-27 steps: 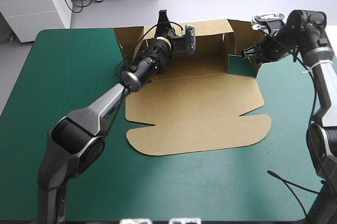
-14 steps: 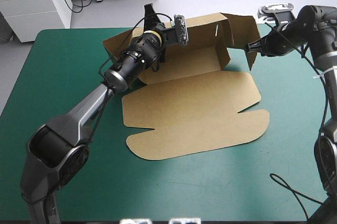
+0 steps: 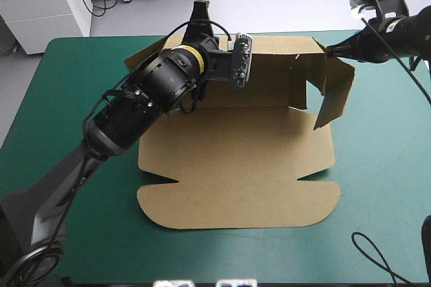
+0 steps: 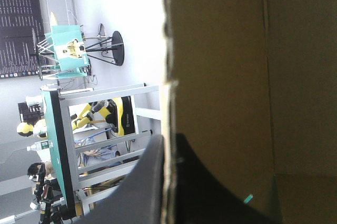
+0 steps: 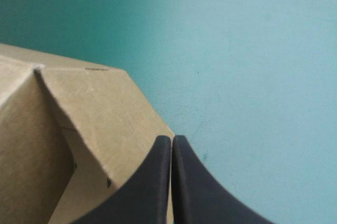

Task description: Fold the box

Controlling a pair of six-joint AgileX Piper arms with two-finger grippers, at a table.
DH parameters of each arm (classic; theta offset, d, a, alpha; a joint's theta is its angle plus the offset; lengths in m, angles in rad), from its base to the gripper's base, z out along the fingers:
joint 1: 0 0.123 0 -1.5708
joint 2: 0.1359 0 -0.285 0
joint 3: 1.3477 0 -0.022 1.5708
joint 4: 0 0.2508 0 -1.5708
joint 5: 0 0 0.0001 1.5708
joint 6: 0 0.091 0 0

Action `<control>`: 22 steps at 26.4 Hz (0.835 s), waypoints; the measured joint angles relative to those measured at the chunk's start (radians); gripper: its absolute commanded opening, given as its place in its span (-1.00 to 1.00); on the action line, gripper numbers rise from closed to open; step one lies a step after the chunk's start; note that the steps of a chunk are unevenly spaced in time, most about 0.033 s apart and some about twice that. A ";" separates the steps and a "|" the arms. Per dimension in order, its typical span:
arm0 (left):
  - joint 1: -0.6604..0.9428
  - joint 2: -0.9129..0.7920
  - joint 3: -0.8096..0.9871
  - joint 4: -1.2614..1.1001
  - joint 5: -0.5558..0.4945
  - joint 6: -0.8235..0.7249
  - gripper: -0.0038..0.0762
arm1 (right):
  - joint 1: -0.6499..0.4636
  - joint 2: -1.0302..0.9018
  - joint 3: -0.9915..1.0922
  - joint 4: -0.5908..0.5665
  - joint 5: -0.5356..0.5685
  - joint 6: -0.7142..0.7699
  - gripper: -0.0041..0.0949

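The box (image 3: 236, 166) — squarer now, nearer

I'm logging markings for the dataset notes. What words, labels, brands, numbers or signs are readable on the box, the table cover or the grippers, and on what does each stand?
No readable text on any of them.
The box: plain brown board, no print in any view.
The teal-green cover: no markings.
The left gripper and right gripper: plain black, no lettering shows.
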 measured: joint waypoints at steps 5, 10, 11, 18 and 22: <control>-0.005 -0.015 0.000 -0.075 0.097 0.005 -0.92 | 0.000 -0.003 0.000 0.004 0.000 0.022 -0.93; -0.005 0.048 0.000 -0.125 0.097 0.005 -0.92 | 0.000 -0.003 0.000 0.032 0.003 0.027 -0.93; -0.005 0.063 0.000 -0.126 0.095 0.005 -0.92 | 0.000 -0.003 0.000 0.033 0.003 0.027 -0.93; -0.005 0.132 0.069 -0.080 0.004 -0.096 -0.92 | 0.000 -0.003 0.000 0.028 0.020 0.027 -0.93; -0.005 0.132 0.156 -0.011 -0.077 -0.207 -0.92 | 0.000 -0.003 0.000 0.007 0.020 0.027 -0.93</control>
